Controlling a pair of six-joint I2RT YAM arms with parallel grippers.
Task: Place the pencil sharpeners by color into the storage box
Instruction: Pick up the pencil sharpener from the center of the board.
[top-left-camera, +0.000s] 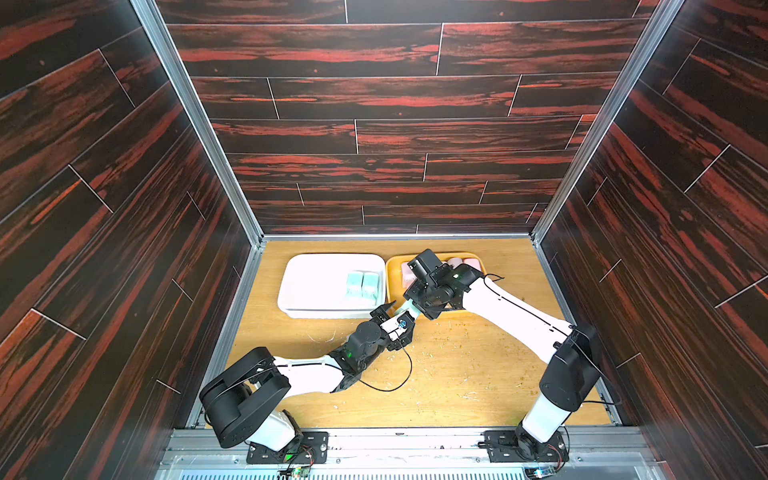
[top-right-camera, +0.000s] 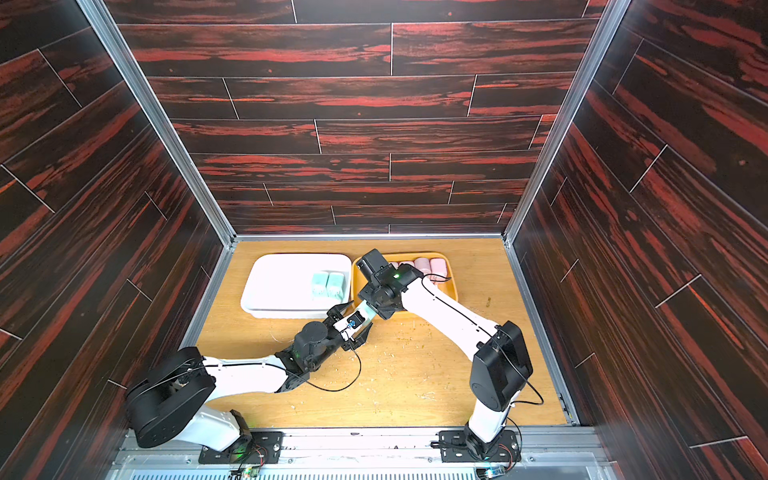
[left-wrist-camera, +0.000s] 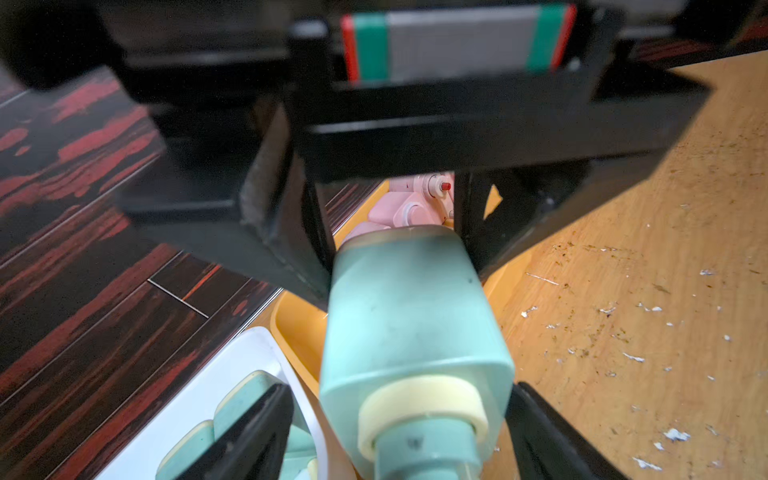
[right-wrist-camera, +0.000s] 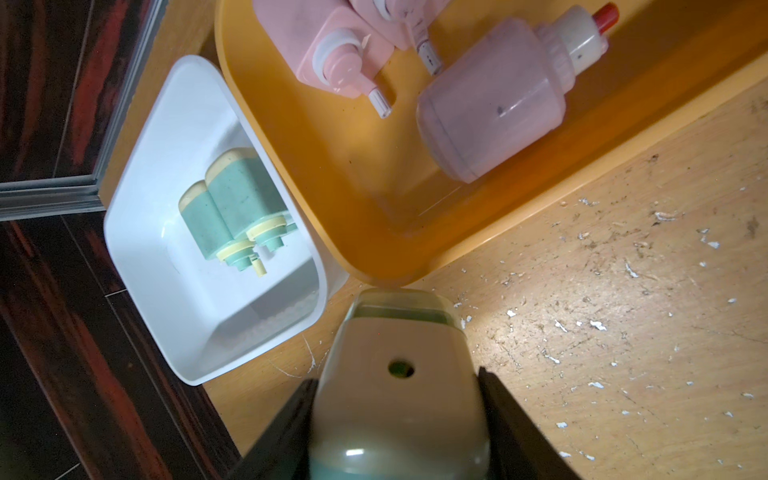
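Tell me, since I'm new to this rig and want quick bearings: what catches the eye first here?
A mint green sharpener held between the two arms near the trays' front edge: the right gripper is shut on it, while the left gripper sits open around its other end. Behind, a white tray holds two green sharpeners, and an orange tray beside it holds pink sharpeners.

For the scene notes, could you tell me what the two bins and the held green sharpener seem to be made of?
White bin and orange bin: apparently moulded plastic, smooth, glossy, rounded rims. Green sharpener: seemingly matte plastic, slightly scuffed, with a cream collar.
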